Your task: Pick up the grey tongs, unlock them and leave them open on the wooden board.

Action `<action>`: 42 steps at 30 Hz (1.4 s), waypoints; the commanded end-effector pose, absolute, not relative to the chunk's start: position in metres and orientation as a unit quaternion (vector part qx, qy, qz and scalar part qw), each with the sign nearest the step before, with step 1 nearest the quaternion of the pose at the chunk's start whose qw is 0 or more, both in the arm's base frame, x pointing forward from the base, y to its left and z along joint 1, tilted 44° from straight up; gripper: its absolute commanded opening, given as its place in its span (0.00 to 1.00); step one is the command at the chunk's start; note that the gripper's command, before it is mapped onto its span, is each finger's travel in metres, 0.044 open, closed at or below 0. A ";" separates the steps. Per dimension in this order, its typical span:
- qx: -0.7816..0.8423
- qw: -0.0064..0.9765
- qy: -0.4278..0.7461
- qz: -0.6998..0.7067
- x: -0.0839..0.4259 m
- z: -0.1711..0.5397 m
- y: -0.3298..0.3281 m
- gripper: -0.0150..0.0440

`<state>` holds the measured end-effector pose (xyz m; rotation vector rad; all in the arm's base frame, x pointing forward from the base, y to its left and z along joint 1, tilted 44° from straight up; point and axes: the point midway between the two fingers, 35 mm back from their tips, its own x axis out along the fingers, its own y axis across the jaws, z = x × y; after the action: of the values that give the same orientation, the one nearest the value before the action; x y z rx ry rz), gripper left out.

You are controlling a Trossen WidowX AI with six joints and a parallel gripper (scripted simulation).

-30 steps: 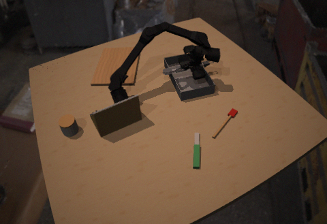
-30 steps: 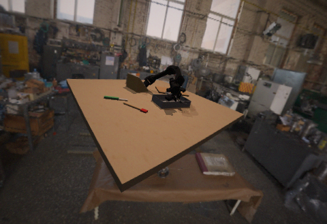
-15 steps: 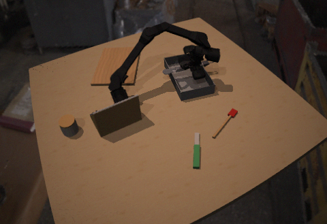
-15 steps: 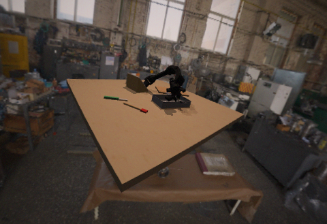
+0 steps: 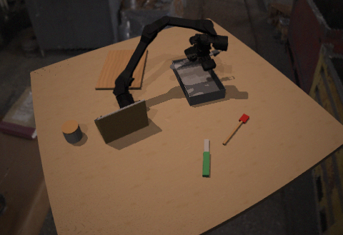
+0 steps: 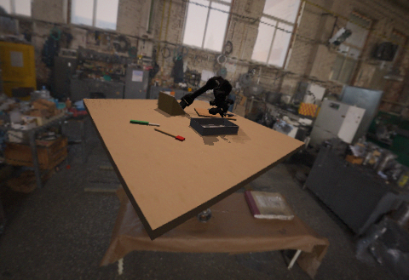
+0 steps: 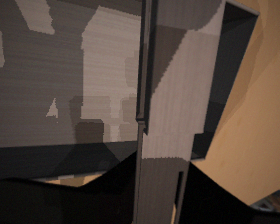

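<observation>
Over the far end of the tin [image 5: 199, 82], the gripper [image 5: 201, 56] is holding the tongs [image 7: 162, 125]. Its jaws are pinching them, pressed in from both sides, so the pick-up step looks to be under way. From the top view the tongs are mostly hiding beneath the gripper, with a grey end [image 5: 215, 52] poking out on both the left and the right. They are already lifted clear above the tin rim.

In the wrist view the tongs are running as a long grey bar up the middle of the frame, from between the dark jaw shapes at the bottom out across the tin's pale floor [image 7: 75, 90]. They are lying centred between the jaws rather than off to one side.

Judging by this, most of the task is still waiting: turning the tips down, squeezing to free the lock, carrying them left to the board [image 5: 121, 68], laying them down open, and releasing. The board is sitting well apart from the tin, partly crossed by the arm [image 5: 143, 44].
</observation>
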<state>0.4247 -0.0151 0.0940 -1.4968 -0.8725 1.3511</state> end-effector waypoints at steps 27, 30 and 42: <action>-0.626 0.312 -0.208 0.684 0.431 0.087 -0.022 0.00; -0.626 0.312 -0.208 0.684 0.431 0.087 -0.022 0.00; -0.658 0.258 -0.267 0.655 0.418 0.134 0.008 0.00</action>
<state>0.4224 0.0011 0.1082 -1.7121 -0.6660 1.8094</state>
